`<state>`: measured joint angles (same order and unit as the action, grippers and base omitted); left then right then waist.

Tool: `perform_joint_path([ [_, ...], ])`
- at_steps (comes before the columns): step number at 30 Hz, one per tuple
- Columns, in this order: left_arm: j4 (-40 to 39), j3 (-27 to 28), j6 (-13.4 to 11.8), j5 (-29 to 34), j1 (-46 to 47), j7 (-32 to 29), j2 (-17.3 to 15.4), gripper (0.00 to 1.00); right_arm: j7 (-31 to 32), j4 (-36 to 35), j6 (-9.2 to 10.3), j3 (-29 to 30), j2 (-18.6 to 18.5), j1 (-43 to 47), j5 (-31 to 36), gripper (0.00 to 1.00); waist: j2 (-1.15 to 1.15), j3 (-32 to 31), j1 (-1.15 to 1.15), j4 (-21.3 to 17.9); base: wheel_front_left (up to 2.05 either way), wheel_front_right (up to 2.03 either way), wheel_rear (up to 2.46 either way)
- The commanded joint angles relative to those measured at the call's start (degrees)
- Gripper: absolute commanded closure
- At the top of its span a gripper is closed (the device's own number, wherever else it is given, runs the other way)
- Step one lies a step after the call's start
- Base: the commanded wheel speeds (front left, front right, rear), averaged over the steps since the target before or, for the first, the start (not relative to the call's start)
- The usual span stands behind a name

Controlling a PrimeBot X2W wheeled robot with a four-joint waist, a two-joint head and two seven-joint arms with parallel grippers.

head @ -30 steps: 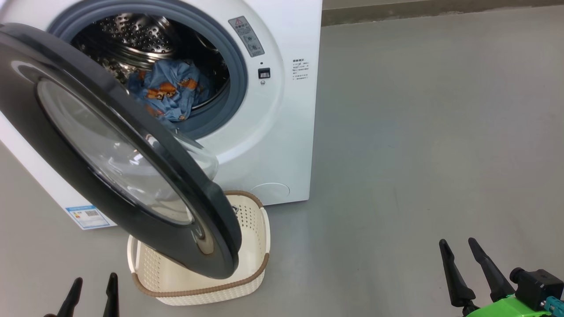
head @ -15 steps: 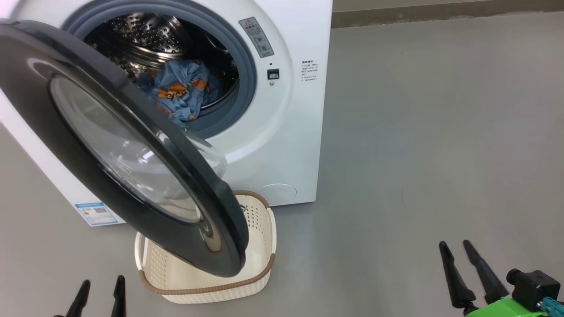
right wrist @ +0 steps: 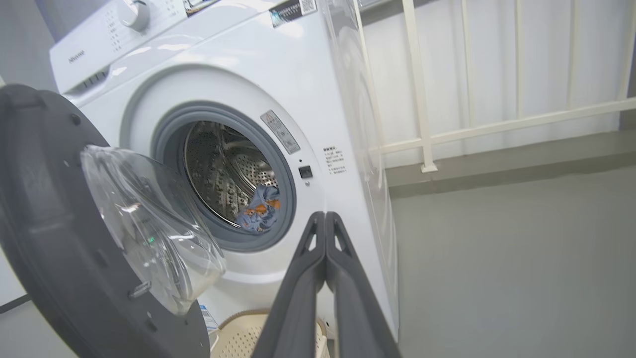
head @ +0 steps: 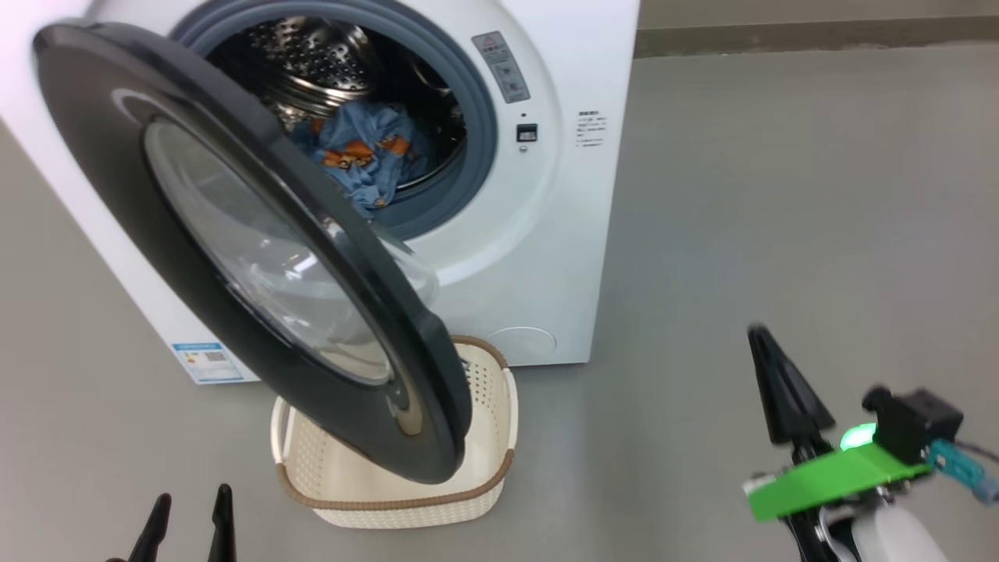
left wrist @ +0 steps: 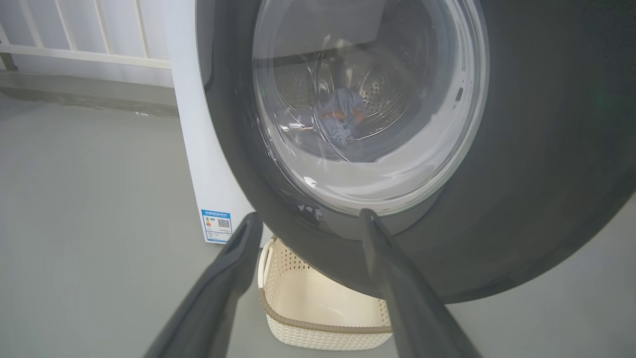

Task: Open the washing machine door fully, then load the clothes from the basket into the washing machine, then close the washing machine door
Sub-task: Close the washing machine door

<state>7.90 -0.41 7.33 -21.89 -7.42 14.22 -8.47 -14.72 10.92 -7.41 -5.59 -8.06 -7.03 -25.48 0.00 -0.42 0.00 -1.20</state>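
The white washing machine (head: 546, 234) stands with its black-rimmed round door (head: 234, 257) swung wide open over the cream basket (head: 484, 499). Blue bear-print clothes (head: 371, 152) lie in the steel drum, also seen as clothes (right wrist: 261, 214) from the right wrist. The basket looks empty where its inside shows. My left gripper (head: 191, 523) is open at the lower left, in front of the door's outer face (left wrist: 521, 149). My right gripper (head: 769, 375) is shut on nothing, raised at the lower right, away from the machine; its fingers (right wrist: 325, 223) are pressed together.
Grey floor (head: 780, 195) stretches to the right of the machine. A white railing (right wrist: 497, 124) runs behind it, along a wall. A blue label sticker (head: 207, 361) sits low on the machine's front.
My right gripper closed and rose, tilting to the left. The head camera swung left, so the machine and basket sit further right in the picture. The left gripper stayed open.
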Motion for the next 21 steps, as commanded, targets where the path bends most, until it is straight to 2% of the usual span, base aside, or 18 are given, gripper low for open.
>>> perform_joint_path([
  [1, -1.7, 2.6, 0.2, 0.8, 0.8, 0.8, -0.2, 0.0, -0.3, -3.3, -0.08, -2.1, 0.5, -4.1, -1.3, 1.0, 0.0, -0.2, 0.0, 1.3, 0.0, 0.0, 0.0],
  [7, -2.8, 3.1, 0.2, 1.4, 0.5, 0.8, 0.4, 0.0, -0.3, -9.3, -0.08, -5.5, 1.3, -9.5, -2.9, 1.0, 0.0, -0.4, 0.0, 3.2, 0.0, 0.0, 0.0],
  [12, -4.0, 3.5, 0.2, 1.8, -0.1, 0.8, 0.9, 0.0, -0.3, -16.1, -0.08, -10.7, 2.5, -13.2, -4.2, 1.0, 0.0, -0.8, 0.0, 5.2, 0.0, 0.0, 0.0],
  [16, -4.7, 3.1, 0.2, 2.0, -0.6, 0.8, 1.4, 0.0, -0.3, -19.9, -0.08, -16.7, 3.4, -14.4, -5.1, 1.0, 0.0, -1.1, 0.0, 6.7, 0.0, 0.0, 0.0],
  [17, -5.3, 3.3, 0.2, 1.8, -0.8, 0.8, 1.8, 0.0, -0.3, -19.9, -0.08, -21.0, 3.5, -14.6, -5.9, 1.0, 0.0, -1.1, 0.0, 7.5, 0.0, 0.0, 0.0],
  [21, -5.8, 3.2, 0.2, 1.7, -1.2, 0.8, 2.2, 0.0, -0.3, -17.4, -0.08, -28.7, 2.9, -15.0, -7.0, 1.0, 0.0, -1.1, 0.0, 8.8, 0.0, 0.0, 0.0],
])
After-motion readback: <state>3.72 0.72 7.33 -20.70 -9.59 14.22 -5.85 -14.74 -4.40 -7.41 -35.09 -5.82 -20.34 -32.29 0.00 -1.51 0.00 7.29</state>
